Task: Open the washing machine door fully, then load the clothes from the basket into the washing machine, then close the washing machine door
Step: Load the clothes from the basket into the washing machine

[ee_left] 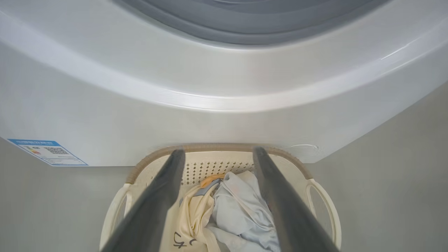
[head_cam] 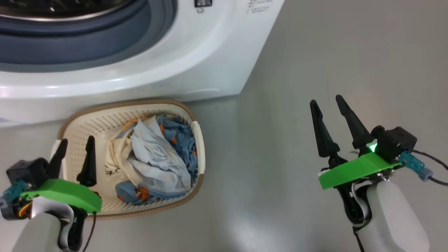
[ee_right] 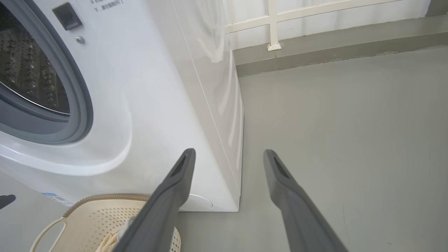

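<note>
Head view: clothes (head_cam: 157,157) lie heaped in the basket (head_cam: 140,102). The left pincer (head_cam: 77,139) is spread above its left end, the right pincer (head_cam: 325,99) spread well to its right. Left wrist view: the cloth is probably soft and light, best pinched at the raised pale fold. Right wrist view: the washing machine (ee_right: 157,105) stands just behind the basket.

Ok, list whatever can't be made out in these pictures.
Drum: cut by the head view's top edge and the right wrist view's left edge; contents unclear.
Blue label: left wrist view, print too small to read.
Lettering on the cream garment: left wrist view, cut by the bottom edge.
Lower layers of the clothes in the basket: head view, covered by the pale blue garment.
</note>
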